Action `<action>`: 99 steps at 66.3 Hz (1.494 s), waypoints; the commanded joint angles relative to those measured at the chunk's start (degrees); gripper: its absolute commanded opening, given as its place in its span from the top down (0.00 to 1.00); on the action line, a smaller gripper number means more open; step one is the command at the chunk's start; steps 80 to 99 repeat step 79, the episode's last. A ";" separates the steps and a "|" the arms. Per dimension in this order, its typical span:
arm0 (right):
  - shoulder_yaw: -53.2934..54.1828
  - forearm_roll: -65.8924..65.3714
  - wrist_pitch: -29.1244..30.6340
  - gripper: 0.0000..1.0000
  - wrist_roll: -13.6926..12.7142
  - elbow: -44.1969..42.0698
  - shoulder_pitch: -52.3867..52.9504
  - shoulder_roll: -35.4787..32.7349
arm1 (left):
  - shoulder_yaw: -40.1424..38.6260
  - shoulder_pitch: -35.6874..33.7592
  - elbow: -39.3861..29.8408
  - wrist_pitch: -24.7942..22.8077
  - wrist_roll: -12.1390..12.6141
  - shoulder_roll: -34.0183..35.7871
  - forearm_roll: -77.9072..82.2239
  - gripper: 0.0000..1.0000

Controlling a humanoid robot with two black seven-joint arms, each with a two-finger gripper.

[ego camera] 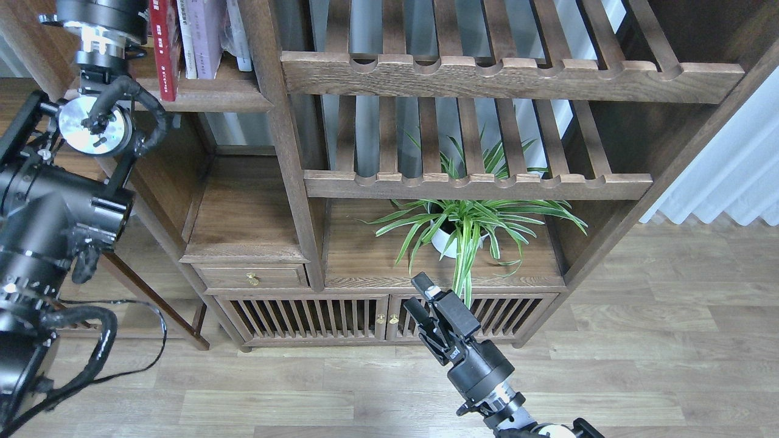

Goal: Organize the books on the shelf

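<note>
The dark red book [164,48] stands upright on the dark-brown shelf [207,92] at the top left, its lower end at the shelf's front edge. The white book with the lavender cover [204,36] stands right of it. The yellow-green book is out of view. My left arm [100,115] rises past the shelf's front edge just left of the red book. Its gripper is cut off by the top edge. My right gripper [417,295] is low in the middle, in front of the cabinet doors, open and empty.
A plastic-wrapped white book [238,33] leans at the shelf's right end against the post. Two slatted racks [475,185] fill the middle bay above a potted spider plant [465,228]. A small drawer [252,277] sits below the left niche. White curtains [730,182] hang at the right.
</note>
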 commanded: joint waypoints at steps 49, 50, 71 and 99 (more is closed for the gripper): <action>0.33 -0.09 0.00 0.04 -0.09 2.72 1.14 0.00 | 14.19 26.29 -12.32 0.00 10.39 27.50 -7.46 0.04; 0.24 -0.09 0.00 0.04 -0.09 2.89 1.14 0.00 | 15.42 26.37 -12.32 0.00 10.39 28.03 -7.37 0.04; -0.20 -0.27 0.00 0.02 -0.18 3.16 1.06 -0.18 | 25.18 26.55 -11.71 0.00 10.22 28.03 -6.75 0.05; -0.37 -0.36 0.00 0.02 -0.27 3.16 1.14 -0.27 | 25.45 27.69 -11.44 0.00 10.13 28.03 -6.84 0.05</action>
